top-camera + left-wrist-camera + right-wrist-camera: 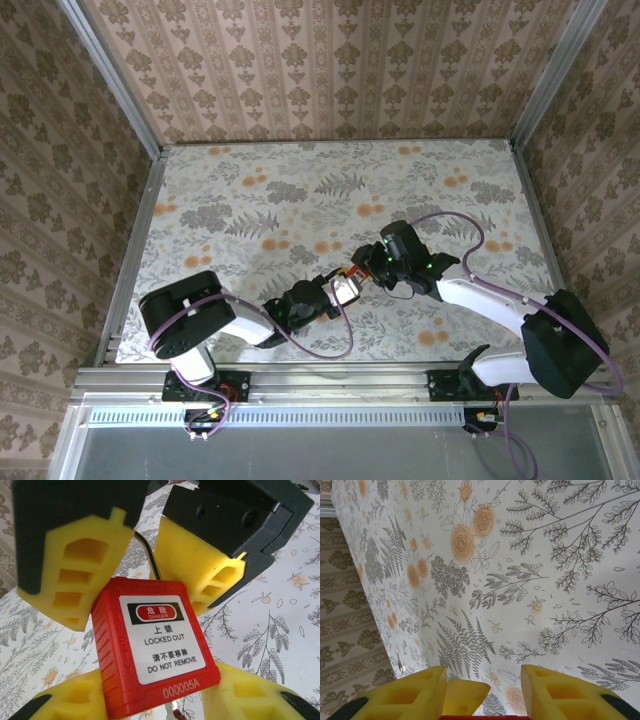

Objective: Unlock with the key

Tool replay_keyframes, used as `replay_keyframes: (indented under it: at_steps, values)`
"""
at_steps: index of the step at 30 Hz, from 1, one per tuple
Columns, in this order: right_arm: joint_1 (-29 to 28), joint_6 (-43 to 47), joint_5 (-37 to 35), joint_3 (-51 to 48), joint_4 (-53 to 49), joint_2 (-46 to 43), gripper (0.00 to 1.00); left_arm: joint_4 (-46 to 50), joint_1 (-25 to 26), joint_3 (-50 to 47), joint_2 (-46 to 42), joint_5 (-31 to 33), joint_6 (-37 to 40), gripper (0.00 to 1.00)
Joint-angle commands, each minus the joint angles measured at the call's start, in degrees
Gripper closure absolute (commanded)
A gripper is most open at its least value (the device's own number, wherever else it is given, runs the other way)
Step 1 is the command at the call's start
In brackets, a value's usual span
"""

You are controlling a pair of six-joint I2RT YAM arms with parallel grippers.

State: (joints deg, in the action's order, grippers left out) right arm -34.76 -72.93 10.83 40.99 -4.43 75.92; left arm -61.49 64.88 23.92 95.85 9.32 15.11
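Left wrist view: the red padlock (155, 650) sits between the two yellow fingers (245, 697) of the left tool (160, 682). They are opening, so the left tool is not clenched on the padlock body. Its white label (162, 640) faces the camera and reads DANGER, LOCKED OUT, DO NOT REMOVE, with 000005A moulded beneath. A thin dark shackle (148, 555) rises from the padlock's far end and passes between the yellow pads of the right tool (145, 597), which faces it from the opposite side. Those pads stand on either side of the shackle with slivers of table showing between them; whether they pinch anything cannot be told.

In the top external view the two arms meet over the near half of the floral table (300, 190), a little right of centre — the left tool on the left, the right tool on the right, the padlock a small red spot between them. The right wrist view shows that tool's yellow fingers apart, with a red edge of the padlock low between them.
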Motion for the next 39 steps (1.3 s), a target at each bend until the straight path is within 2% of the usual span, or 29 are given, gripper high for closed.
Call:
replay_keyframes:
  at_steps: [1,4,6,12,26,39]
  values:
    - [-0.55,-2.03,1.64,-0.89,2.31,1.34,0.74,-7.50,0.78,-0.55,-2.50,-3.51,-1.79,0.52]
    - [-0.48,-2.57,1.74,-1.17,2.93,1.51,0.74,-11.28,0.61,-1.80,-1.95,-4.21,-2.68,0.43]
    - [-0.48,-2.82,1.97,-1.18,3.27,1.69,0.74,-11.20,0.60,-1.82,-1.81,-4.14,-2.74,0.41]
    - [-0.39,-3.36,2.44,-1.27,3.95,1.86,0.74,-10.94,0.57,-1.43,-1.22,-4.67,-2.37,0.41]
    - [-0.13,-3.50,2.45,-1.53,3.56,0.58,0.74,-6.89,0.77,-2.36,0.50,-0.89,-2.87,0.39]
    - [-0.22,-5.51,3.93,-2.72,6.72,0.98,0.74,-7.35,0.86,-0.83,2.52,2.37,-2.38,0.54]
